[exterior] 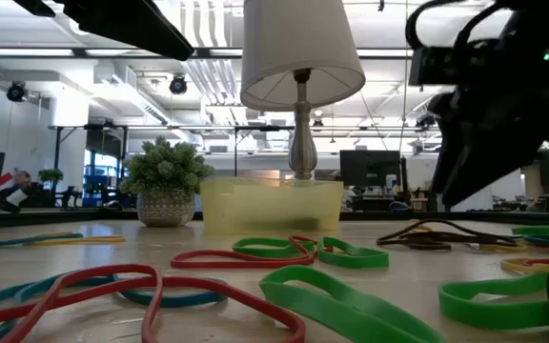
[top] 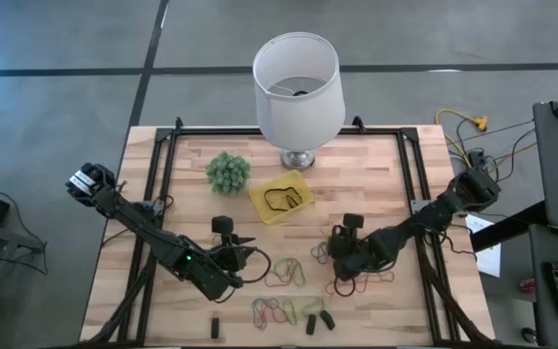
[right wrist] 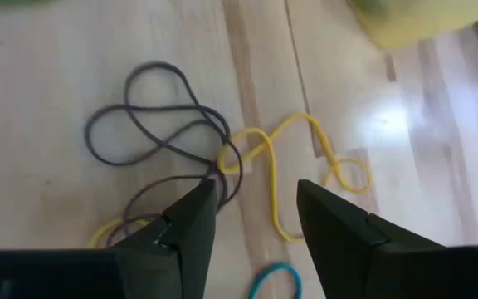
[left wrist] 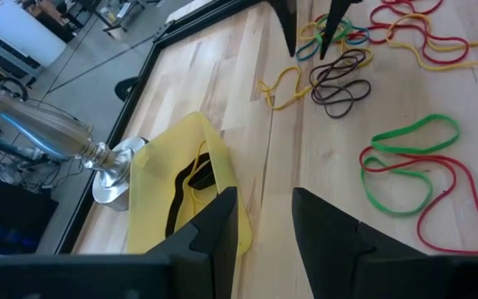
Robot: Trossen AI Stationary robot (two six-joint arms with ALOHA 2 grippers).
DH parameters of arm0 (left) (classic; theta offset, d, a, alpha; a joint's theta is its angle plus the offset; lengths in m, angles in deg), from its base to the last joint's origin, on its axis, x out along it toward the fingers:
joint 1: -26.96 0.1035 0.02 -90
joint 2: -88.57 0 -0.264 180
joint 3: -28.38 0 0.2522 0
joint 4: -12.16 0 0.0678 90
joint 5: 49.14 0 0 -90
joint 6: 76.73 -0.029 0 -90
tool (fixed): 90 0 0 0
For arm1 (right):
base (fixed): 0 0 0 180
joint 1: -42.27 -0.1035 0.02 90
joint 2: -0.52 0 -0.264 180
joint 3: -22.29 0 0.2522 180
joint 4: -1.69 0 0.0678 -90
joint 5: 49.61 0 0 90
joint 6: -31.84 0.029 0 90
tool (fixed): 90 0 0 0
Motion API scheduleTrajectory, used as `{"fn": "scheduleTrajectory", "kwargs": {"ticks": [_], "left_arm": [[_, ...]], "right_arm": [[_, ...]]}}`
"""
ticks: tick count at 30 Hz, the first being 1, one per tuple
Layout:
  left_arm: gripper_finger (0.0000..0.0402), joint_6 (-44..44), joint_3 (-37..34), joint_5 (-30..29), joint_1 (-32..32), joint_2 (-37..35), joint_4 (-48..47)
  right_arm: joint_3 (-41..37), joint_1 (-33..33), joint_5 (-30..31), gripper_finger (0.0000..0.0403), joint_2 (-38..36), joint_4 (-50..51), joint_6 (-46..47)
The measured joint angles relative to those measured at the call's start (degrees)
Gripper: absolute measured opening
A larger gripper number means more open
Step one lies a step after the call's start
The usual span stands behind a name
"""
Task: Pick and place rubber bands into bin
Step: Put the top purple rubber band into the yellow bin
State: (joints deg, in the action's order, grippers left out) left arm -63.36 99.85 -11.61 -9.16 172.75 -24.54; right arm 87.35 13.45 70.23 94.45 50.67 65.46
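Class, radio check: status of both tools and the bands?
Right tool open over black and yellow rubber bands. Left tool open, empty, near bin. Nothing blocking.

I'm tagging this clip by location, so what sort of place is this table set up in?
Probably a large open office or lab. The low view shows a high ceiling with exposed ducts and lights and computer monitors behind the wooden table. The high view shows a bare grey floor.

White lamp (top: 297, 87) beside fuzzy green plant (top: 228, 172); wooden table (top: 376, 165).
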Motion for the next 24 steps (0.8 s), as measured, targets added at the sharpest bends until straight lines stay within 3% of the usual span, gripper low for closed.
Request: {"fn": "scheduleTrajectory", "kwargs": {"ticks": [6, 24], "left_arm": [[0.0100, -0.01, 0.00, 0.00, 0.00, 0.00, -0.02], [0.0100, -0.02, 0.00, 0.00, 0.00, 0.00, -0.02]], "right_arm": [[-3.33, 0.87, -2.86, 0.0146, 0.02, -7.36, -2.44], [-5.96, 1.14, -2.81, 0.0088, 0.04, -10.44, -1.66]]}}
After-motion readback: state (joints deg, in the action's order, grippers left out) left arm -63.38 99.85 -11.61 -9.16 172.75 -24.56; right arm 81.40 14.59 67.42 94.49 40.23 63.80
